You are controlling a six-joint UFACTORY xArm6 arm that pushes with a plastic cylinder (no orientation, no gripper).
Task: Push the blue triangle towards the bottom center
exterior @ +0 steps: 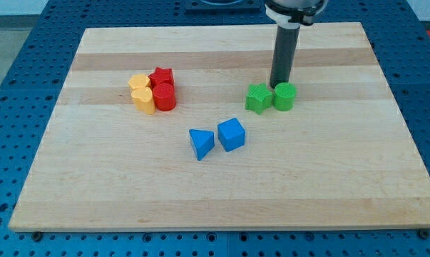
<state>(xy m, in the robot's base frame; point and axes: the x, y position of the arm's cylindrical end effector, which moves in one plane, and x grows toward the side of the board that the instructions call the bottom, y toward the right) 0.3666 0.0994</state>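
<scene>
The blue triangle [200, 143] lies near the middle of the wooden board [222, 193], with a blue cube [231, 133] touching or nearly touching its right side. My tip [278, 86] stands at the view's upper right of them, just behind the gap between a green star-shaped block [257, 98] and a green cylinder [284, 96]. The tip is well apart from the blue triangle, up and to the right of it.
A cluster sits at the view's upper left: a yellow star-like block [138, 81], a yellow heart-like block [143, 99], a red star-like block [161, 76] and a red cylinder [165, 97]. The board rests on a blue perforated table [15, 43].
</scene>
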